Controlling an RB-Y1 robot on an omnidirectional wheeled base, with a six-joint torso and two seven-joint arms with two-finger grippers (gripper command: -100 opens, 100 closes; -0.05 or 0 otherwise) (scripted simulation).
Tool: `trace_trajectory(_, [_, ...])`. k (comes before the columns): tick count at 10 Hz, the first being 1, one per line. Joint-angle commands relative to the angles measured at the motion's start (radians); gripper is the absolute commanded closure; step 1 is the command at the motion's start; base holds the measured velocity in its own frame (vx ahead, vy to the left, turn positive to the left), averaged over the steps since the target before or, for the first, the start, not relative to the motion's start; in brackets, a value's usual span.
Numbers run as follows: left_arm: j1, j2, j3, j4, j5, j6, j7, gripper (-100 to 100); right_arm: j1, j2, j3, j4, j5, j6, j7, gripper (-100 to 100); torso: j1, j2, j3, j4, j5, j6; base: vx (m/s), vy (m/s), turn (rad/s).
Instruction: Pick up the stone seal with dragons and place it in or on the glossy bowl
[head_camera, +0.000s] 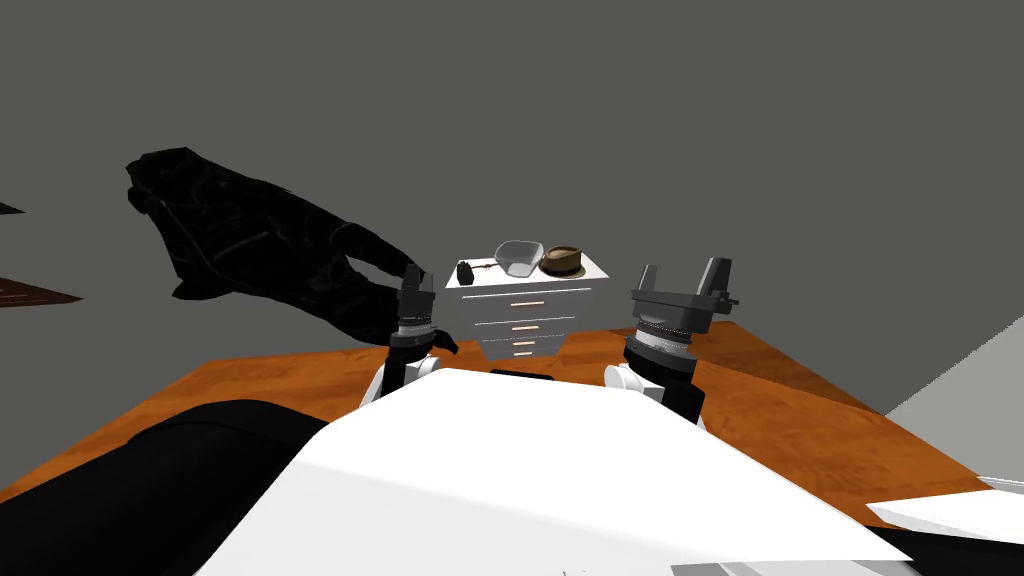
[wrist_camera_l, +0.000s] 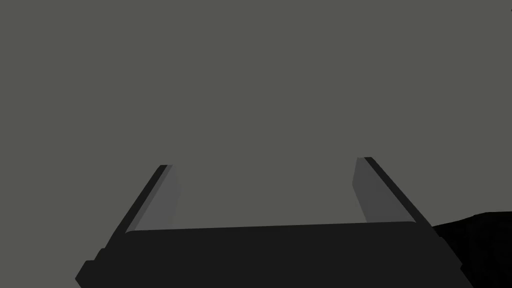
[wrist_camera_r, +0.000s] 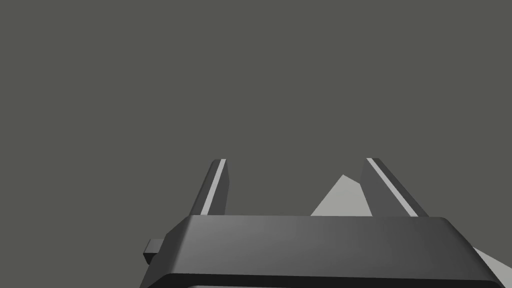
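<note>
My left gripper (head_camera: 412, 274) and right gripper (head_camera: 683, 266) both stand open and empty. I'd best drive close to the dresser (head_camera: 525, 311), squaring up beside the bowl (head_camera: 518, 257), before reaching.

— What's the room like?
— Dark grey wall (head_camera: 700, 120), orange wood floor (head_camera: 790, 400), and a paler wall (head_camera: 965, 385) at the right.
— Any furniture?
— A white chest (head_camera: 525, 312) of drawers at the floor's far edge, with a black draped shape (head_camera: 250, 245) to its left.
</note>
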Motion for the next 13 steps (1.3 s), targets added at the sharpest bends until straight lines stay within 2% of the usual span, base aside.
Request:
trace_trajectory(1, [0.022, 0.018, 0.029, 0.003, -0.002, 0.03, -0.019, -100, 0.0, 0.0, 0.0, 0.0, 0.0, 0.0, 0.0, 0, 0.0, 0.0, 0.0, 0.0, 0.0, 0.0, -0.027, -0.116, -0.064])
trace_trajectory(7, [0.141, 0.093, 0.175, 0.018, -0.001, 0.137, -0.088, -100, 0.0, 0.0, 0.0, 0.0, 0.0, 0.0, 0.0, 0, -0.001, -0.001, 0.0, 0.0, 0.0, 0.0, -0.026, -0.126, -0.083])
trace_trajectory(13, [0.271, 0.183, 0.325, 0.03, -0.009, 0.267, -0.143, -100, 0.0, 0.0, 0.0, 0.0, 0.0, 0.0, 0.0, 0, 0.0, -0.001, -0.001, 0.0, 0.0, 0.0, -0.015, -0.117, -0.091])
